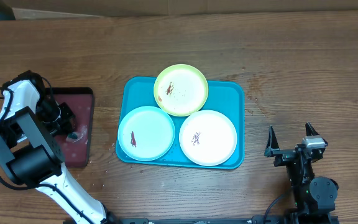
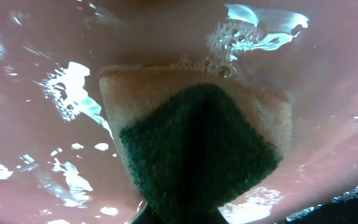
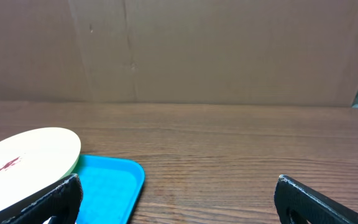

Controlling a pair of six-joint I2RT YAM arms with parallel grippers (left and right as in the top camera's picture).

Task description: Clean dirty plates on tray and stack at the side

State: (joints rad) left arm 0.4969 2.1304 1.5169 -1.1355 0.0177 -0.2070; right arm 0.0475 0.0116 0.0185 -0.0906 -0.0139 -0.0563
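Observation:
Three plates lie on the turquoise tray [image 1: 234, 93]: a lime-green plate [image 1: 181, 89] at the back, a pale blue plate [image 1: 146, 133] front left and a white plate [image 1: 208, 137] front right, each with reddish smears. My left gripper [image 1: 69, 127] is down over a maroon tray [image 1: 82, 99], shut on a yellow sponge with a dark green scrub pad [image 2: 197, 143], which presses against the wet tray floor. My right gripper [image 1: 292, 140] stands open right of the turquoise tray, nothing between its fingers [image 3: 55, 199]. The right wrist view shows the white plate [image 3: 23, 162] and a corner of the tray [image 3: 114, 180].
Soapy water and suds [image 2: 247, 34] cover the maroon tray's floor. Bare wooden table [image 1: 303, 68] lies right of and behind the turquoise tray. A cardboard wall [image 3: 185, 50] closes the far side.

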